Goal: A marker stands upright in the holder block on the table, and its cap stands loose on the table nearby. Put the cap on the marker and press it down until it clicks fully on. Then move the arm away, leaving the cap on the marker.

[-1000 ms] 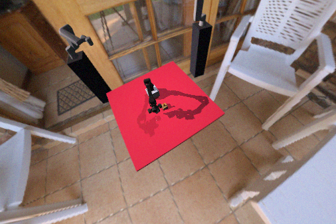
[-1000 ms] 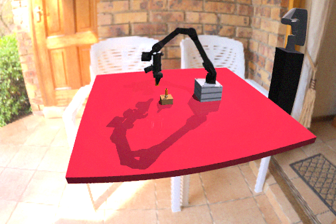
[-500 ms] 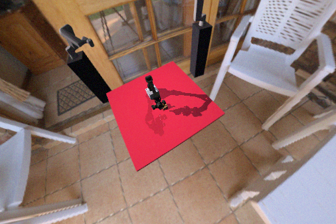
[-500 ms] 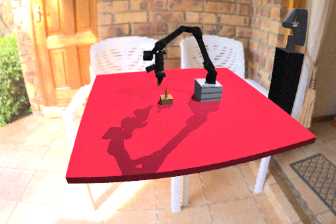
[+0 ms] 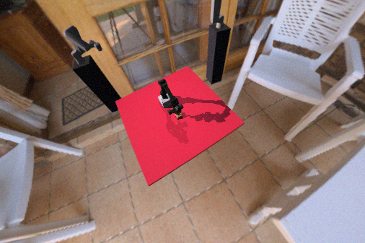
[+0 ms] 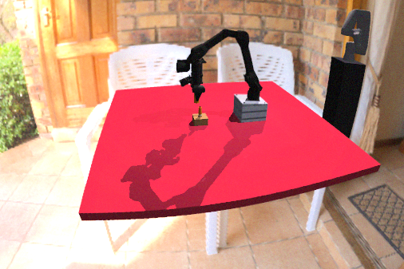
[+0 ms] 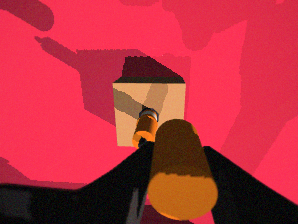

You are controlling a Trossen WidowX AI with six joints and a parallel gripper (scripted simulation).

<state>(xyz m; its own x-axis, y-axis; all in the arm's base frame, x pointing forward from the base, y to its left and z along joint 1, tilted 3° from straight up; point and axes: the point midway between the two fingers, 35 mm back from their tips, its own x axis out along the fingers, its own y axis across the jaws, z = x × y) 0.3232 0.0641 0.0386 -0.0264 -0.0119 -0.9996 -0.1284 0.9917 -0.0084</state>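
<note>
My gripper (image 6: pixel 196 99) (image 7: pixel 177 150) is shut on the orange cap (image 6: pixel 196 102) (image 7: pixel 184 190), which hangs down from the fingertips. The cap is above the marker and a little to one side of it, with a gap between them in the exterior view. The orange marker (image 6: pixel 200 109) (image 7: pixel 145 126) stands upright, with a grey ring low on it, in the tan holder block (image 6: pixel 200 119) (image 7: pixel 125 93). In the wrist view the marker's top is just left of the cap, and the cap's far end hides part of the block. In the top view the arm covers much of the block.
The red table (image 5: pixel 155 149) (image 6: pixel 279 157) carries the arm's grey base box (image 6: pixel 250 110), to the right of the block in the exterior view. Dark arm shadows fall across the table. White chairs and black pedestals stand around it.
</note>
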